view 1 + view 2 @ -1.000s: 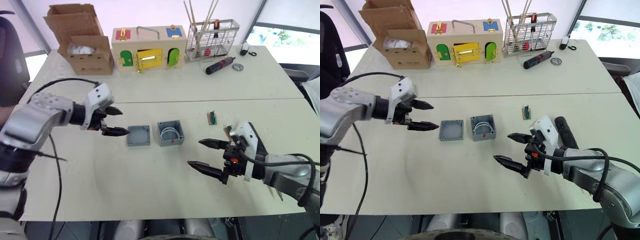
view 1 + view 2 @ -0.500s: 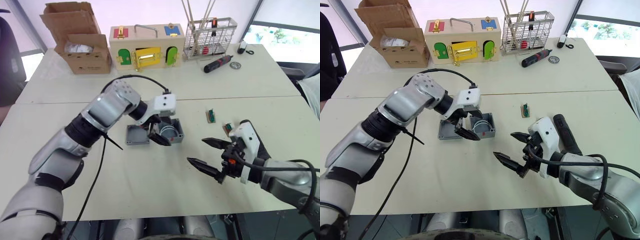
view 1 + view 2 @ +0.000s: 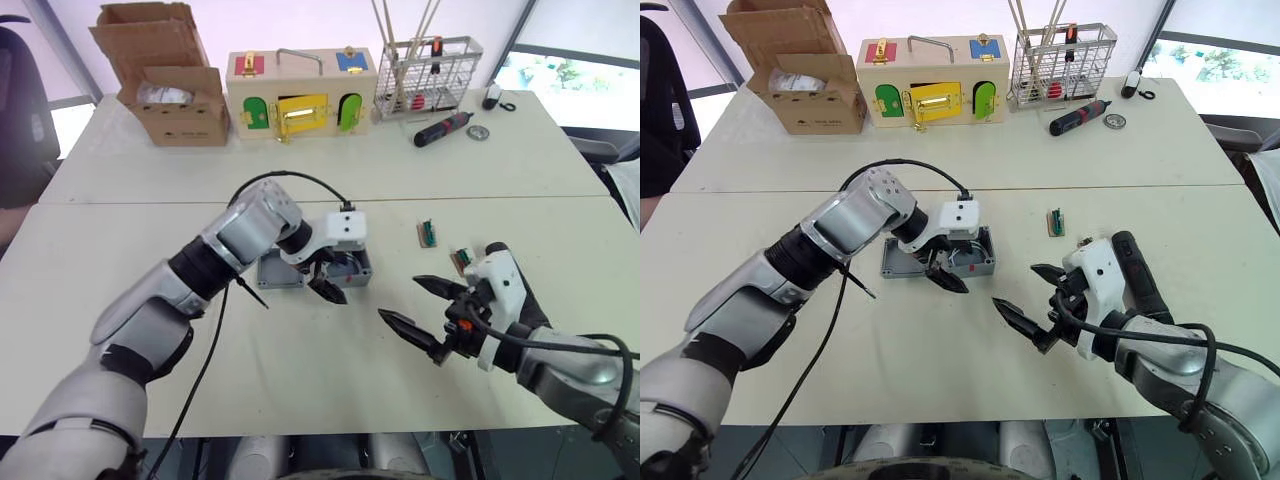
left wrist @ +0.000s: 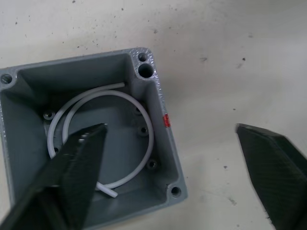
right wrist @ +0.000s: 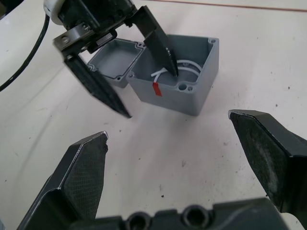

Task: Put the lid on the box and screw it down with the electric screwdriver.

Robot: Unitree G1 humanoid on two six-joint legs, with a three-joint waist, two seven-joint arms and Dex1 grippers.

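Observation:
The grey box (image 3: 357, 266) stands open at mid-table with a white ring inside and a red mark (image 4: 166, 120) on its near wall. The lid (image 3: 272, 272) lies rim-up, just off the box's left side. My left gripper (image 3: 335, 282) is open and straddles the box's near wall, one finger (image 4: 81, 158) inside over the ring and the other (image 4: 273, 163) outside above the table. My right gripper (image 3: 1014, 285) is open and holds nothing, hovering to the right of the box and nearer the front. The electric screwdriver (image 3: 1137, 283) lies on the table beside my right wrist.
Along the back edge stand a cardboard box (image 3: 165, 85), a wooden latch box (image 3: 300, 90) and a wire rack (image 3: 430, 70). A small black-and-red screwdriver (image 3: 440, 128) lies near the rack. Two small green parts (image 3: 425, 233) lie right of the grey box.
My left arm swung in from the far left, past the lid, and its open fingers now straddle the box's near wall. My right gripper has barely moved.

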